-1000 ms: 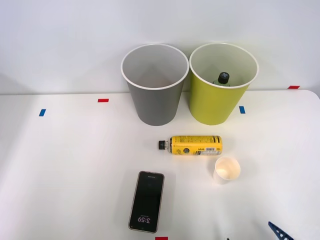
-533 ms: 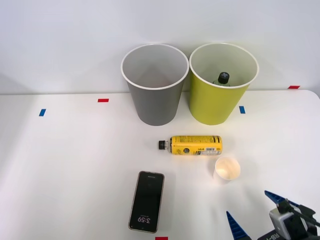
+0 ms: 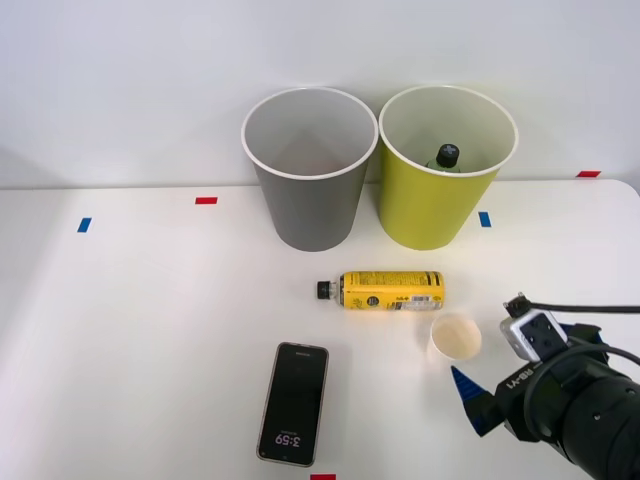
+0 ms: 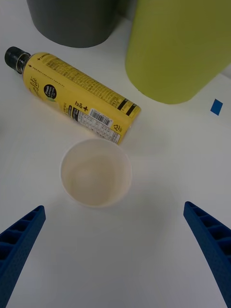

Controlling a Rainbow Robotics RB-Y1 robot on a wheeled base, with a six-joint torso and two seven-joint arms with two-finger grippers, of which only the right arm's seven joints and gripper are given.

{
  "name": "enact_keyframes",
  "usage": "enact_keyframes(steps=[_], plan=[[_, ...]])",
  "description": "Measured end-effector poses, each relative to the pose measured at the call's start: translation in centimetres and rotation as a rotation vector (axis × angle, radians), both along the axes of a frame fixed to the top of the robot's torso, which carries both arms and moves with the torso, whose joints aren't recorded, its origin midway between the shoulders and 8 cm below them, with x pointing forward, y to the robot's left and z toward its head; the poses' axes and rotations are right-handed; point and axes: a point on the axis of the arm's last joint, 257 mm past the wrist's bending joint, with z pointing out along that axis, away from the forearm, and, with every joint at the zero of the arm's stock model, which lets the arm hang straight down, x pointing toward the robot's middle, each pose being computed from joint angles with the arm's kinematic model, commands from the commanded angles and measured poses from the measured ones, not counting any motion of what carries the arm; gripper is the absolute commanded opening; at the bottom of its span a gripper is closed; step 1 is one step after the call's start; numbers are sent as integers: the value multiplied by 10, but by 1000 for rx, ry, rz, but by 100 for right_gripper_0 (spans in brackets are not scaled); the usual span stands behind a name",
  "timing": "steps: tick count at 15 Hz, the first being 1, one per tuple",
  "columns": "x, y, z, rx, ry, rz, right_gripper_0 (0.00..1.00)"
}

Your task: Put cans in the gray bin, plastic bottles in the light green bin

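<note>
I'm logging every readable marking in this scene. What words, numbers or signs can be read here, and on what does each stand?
"3:59": on the lit screen of the phone lying on the table.
"RB-Y1", partly hidden: on the right arm's wrist, behind the right gripper.
Yellow-labelled plastic bottle: dark print, a round black badge reading "Fresh Lemon" and a barcode, most of the rest too small to read.
Small line under the phone's time: too small to read.

Right gripper fingers spread wide above the table. White paper cup upright just near of the lying yellow-label bottle. Gray bin and light green bin beyond.
</note>
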Motion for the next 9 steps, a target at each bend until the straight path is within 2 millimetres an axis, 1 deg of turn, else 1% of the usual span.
enact_keyframes(steps=[1, 3, 6, 9], plan=[[6, 6, 9, 3, -4, 29, 100], [11, 14, 17, -7, -12, 75, 100], [14, 21, 23, -125, -60, 195, 100], [19, 39, 35, -256, -145, 343, 100]])
